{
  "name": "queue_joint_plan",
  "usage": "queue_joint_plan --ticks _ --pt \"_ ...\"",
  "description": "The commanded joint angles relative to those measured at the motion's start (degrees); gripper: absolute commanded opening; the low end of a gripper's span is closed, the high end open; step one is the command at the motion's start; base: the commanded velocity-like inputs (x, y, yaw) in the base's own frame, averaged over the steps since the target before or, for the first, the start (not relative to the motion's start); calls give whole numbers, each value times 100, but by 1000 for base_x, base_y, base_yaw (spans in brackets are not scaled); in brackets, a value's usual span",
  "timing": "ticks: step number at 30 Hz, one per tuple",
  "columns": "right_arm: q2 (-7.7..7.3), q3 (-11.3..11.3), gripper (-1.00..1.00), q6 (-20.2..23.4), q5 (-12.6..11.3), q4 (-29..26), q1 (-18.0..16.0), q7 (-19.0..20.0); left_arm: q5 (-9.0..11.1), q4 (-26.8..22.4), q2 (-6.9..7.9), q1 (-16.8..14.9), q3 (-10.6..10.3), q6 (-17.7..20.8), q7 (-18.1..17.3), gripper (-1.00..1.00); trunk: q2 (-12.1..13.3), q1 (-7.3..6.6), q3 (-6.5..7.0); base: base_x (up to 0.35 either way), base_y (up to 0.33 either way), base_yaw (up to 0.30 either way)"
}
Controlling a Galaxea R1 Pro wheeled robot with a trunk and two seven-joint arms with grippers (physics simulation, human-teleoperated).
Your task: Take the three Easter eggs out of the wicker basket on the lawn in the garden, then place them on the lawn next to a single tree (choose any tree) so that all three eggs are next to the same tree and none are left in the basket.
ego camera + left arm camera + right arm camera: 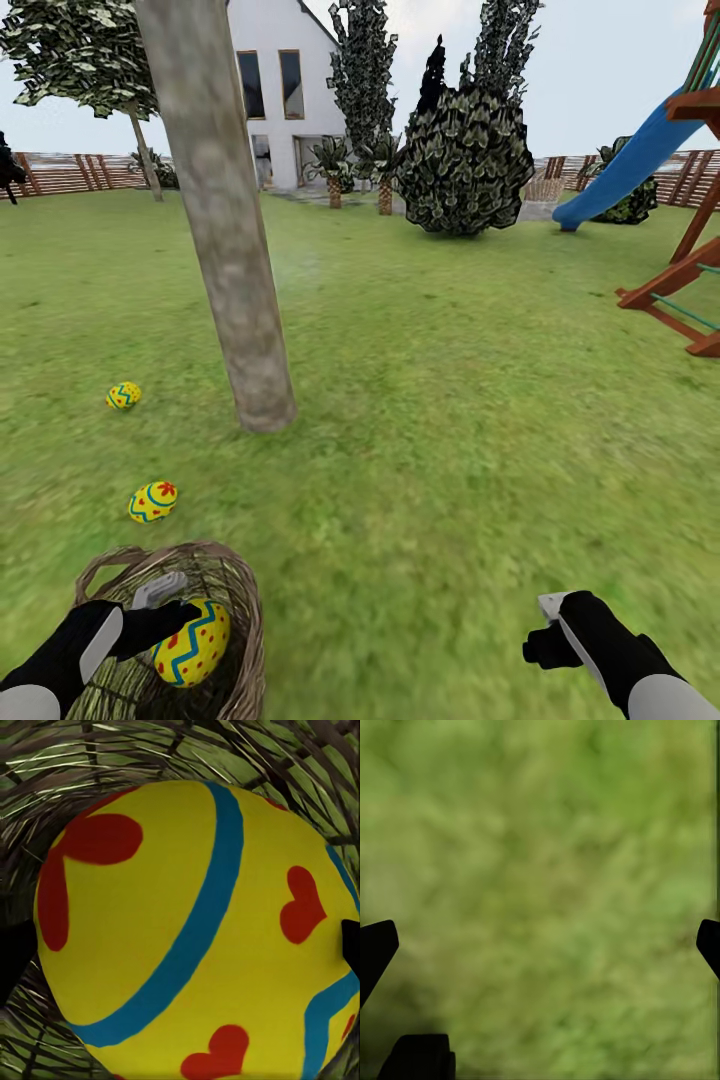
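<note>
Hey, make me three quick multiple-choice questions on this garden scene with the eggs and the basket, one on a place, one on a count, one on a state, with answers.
1. Where is the basket?
A. on the grass near the robot, short of the tree
B. under the slide
C. by the house door

2. How many eggs lie on the lawn outside the basket?
A. none
B. two
C. three

3. What is the right gripper doing?
A. clamped on an egg
C. open and empty over grass
B. holding the basket rim

Answers:
1 A: the basket sits on the lawn at the left arm, the trunk farther off.
2 B: one egg and another lie left of the trunk; the third is at the basket by the left gripper.
3 C: in the right wrist view its jaws stand apart with grass between them.
</note>
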Motion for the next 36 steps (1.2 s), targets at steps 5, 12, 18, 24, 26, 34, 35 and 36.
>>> queue_joint_plan --ticks 5,12,18,24,26,34,35,36 --pt "-19 22 100 25 53 -9 -1 41 -8 -4 -77 -2 29 40 -17 -100 200 -111 85 0 0 0" --pt "-30 19 100 25 52 -9 -1 41 -8 -6 -78 -2 29 40 -19 -100 481 -265 211 0 0 0" --pt "-35 18 100 25 52 -9 -1 41 -8 -6 -78 -2 29 40 -19 -100 721 -397 318 0 0 0" --pt "-32 24 100 25 52 -9 -1 41 -8 -6 -84 -1 29 40 -19 -100 962 -529 426 0 0 0" --pt "-29 27 100 25 52 -9 -1 41 -8 -6 -82 -2 29 40 -14 -100 1042 -573 462 0 0 0" --pt "-2 27 100 29 52 -9 -1 33 -7 -6 -83 -2 29 40 -19 -100 1363 -748 606 -107 0 0" --pt "2 27 100 30 52 -9 -1 33 -4 -6 -83 -2 29 40 -19 -100 1403 -770 624 -7 0 0" --pt "4 27 100 30 52 -9 -1 33 -3 -6 -82 -2 29 40 -19 -100 1443 -792 642 -3 0 0"
